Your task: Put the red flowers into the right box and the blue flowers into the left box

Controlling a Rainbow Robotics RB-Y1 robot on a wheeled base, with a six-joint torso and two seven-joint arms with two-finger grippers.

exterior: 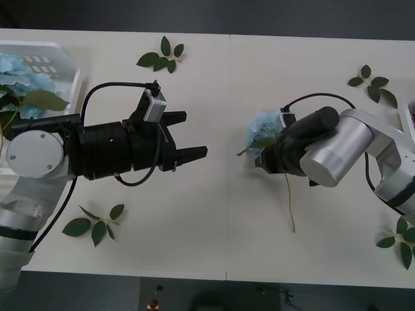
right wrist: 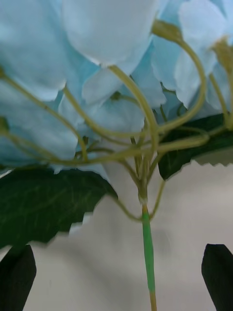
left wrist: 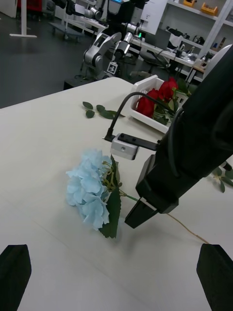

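One blue flower (exterior: 261, 127) lies on the table right of centre, its thin stem trailing toward the front edge. My right gripper (exterior: 267, 161) hangs open just over it, black fingers (right wrist: 217, 275) on either side of the green stem (right wrist: 148, 252); the bloom (right wrist: 97, 73) is close ahead. My left gripper (exterior: 194, 135) hovers open above the table's middle and holds nothing. From the left wrist, the blue flower (left wrist: 91, 191) lies under the right gripper (left wrist: 141, 210). More blue flowers (exterior: 26, 74) lie in the left box (exterior: 72, 83). Red flowers (left wrist: 160, 96) fill the right box (left wrist: 144, 86).
Loose green leaf sprigs lie at the back centre (exterior: 162, 57), back right (exterior: 373, 84), front left (exterior: 97, 223) and front right (exterior: 399, 236). A sliver of the right box (exterior: 408, 115) shows at the table's right edge. Bare tabletop (exterior: 220, 214) separates the two arms.
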